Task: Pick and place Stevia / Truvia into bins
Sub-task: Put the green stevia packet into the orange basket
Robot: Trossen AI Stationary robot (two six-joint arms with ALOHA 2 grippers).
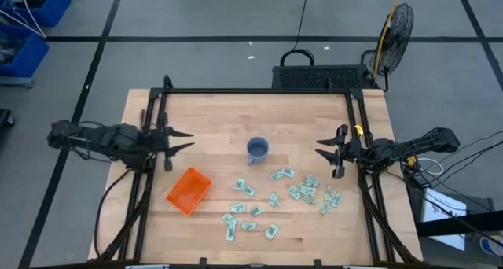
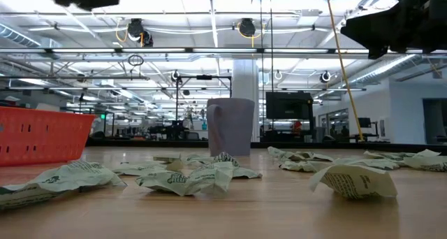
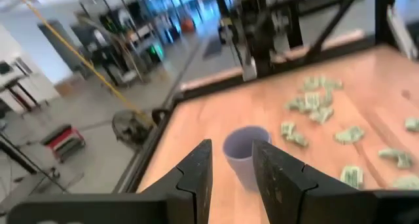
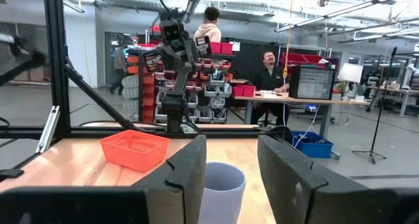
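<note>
Several pale green and white Stevia packets (image 1: pixel 284 194) lie flat and scattered on the wooden table's near right part; they also show crumpled in the low view (image 2: pixel 188 177). The orange bin (image 1: pixel 189 190) stands on the table at the near left, apart from the packets, and appears in the right wrist view (image 4: pixel 134 149). My left gripper (image 1: pixel 187 141) hovers open above the table's left side, pointing toward the middle. My right gripper (image 1: pixel 321 148) hovers open at the right side, facing it. Neither has anything between its fingers.
A blue-grey mug (image 1: pixel 258 149) stands upright at the table's middle, between the two grippers. A black frame (image 1: pixel 259 91) rims the table's far edge and sides. People (image 4: pixel 268 67) are at desks in the room beyond the table.
</note>
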